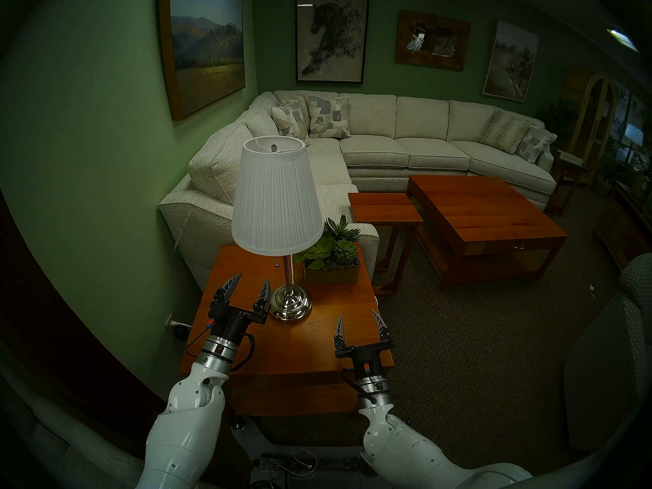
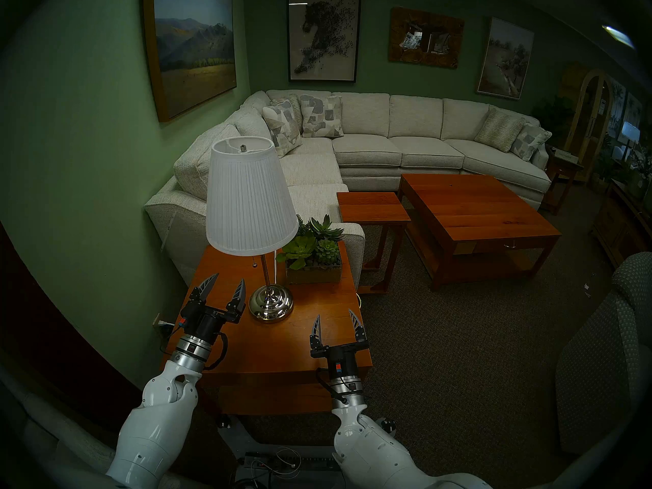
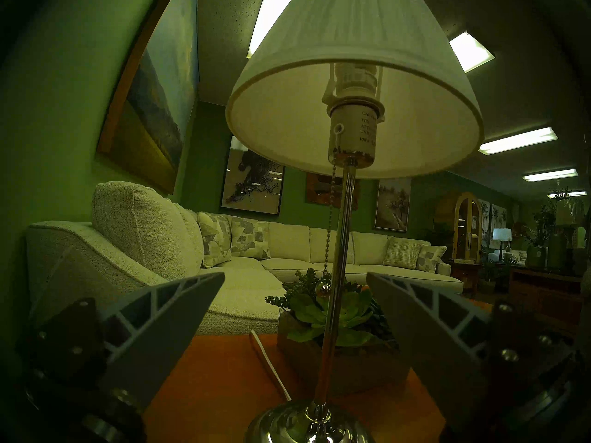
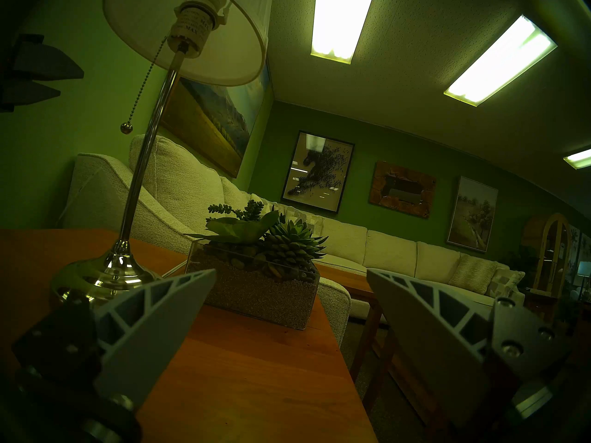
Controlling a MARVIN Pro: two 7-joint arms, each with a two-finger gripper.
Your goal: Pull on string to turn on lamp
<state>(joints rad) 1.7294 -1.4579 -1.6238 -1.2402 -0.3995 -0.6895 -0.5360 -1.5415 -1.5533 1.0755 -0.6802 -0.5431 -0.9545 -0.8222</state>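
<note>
- Lamp (image 1: 277, 199) w/ tall white pleated cone shade, thin chrome pole, domed shiny chrome base: stands upright on orange-brown wooden side table (image 1: 317, 340), near the middle of its top; shade looks unlit.
- Thin beaded metal pull chain (image 3: 328, 237) w/ small round knob at its end: hangs from socket under shade, just left of pole, knob free in the air; nothing touching it.
- Left gripper (image 1: 247, 283): jaws wide apart, empty, tips pointing up and away, just left of chrome base, below shade rim. In left wrist view, pole and chain knob sit between the two grey ribbed fingers (image 3: 166, 321), farther off, no contact.
- Right gripper (image 1: 360, 324): jaws wide, empty, over table's near-right edge, well apart from lamp.
- Rectangular clear planter of green succulents (image 1: 331, 262): on table just right of pole, behind base.
- Cream sectional sofa (image 1: 405, 142) behind table; green wall to the left.
</note>
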